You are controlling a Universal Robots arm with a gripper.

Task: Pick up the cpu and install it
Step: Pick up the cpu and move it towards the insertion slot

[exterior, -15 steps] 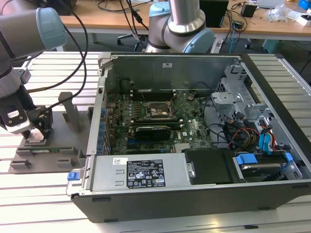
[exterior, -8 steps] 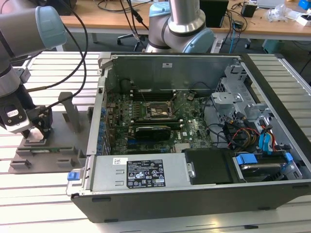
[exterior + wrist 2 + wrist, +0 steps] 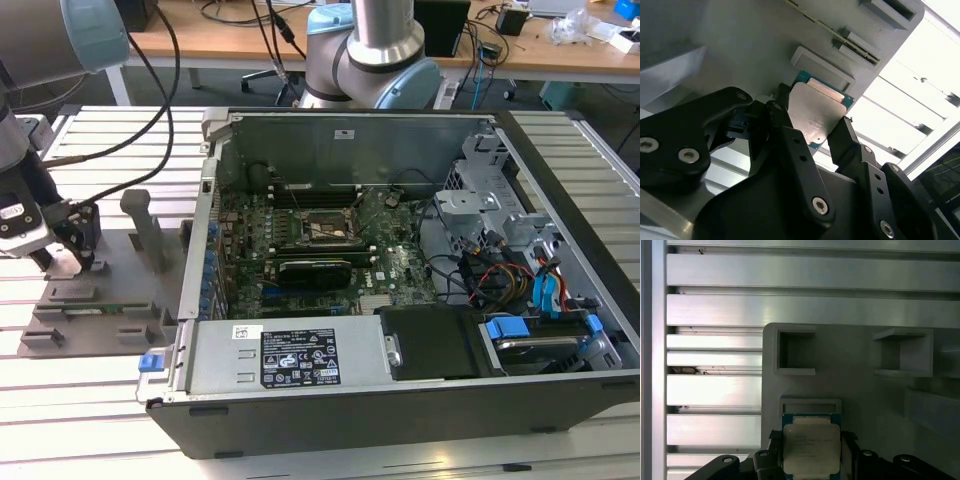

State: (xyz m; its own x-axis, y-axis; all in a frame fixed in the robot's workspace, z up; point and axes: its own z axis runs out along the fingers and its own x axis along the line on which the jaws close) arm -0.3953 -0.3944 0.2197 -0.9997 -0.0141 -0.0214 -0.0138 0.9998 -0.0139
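The cpu (image 3: pixel 817 109) sits between the fingers (image 3: pixel 790 142) of the gripper (image 3: pixel 815 127) — clamped at its opposite edges.

**benchrat:** so what's all this stuff actually sitting on?

**slotnut:** a silver metal table (image 3: pixel 90 440) built from long ribbed slats with dark grooves between them. The first wrist view gets you right up close to the slats (image 3: pixel 715 310).

**benchrat:** and directly on it?

**slotnut:** two things. There's an open computer case (image 3: pixel 400 400) lying on its side, taking up the middle and the exterior view's right. Just beside it, on the exterior view's left, is a flat grey holder tray (image 3: pixel 115 270) with raised blocks and recessed pockets. In the first wrist view the tray's (image 3: pixel 855 355) rounded corner lies flat across the slats.
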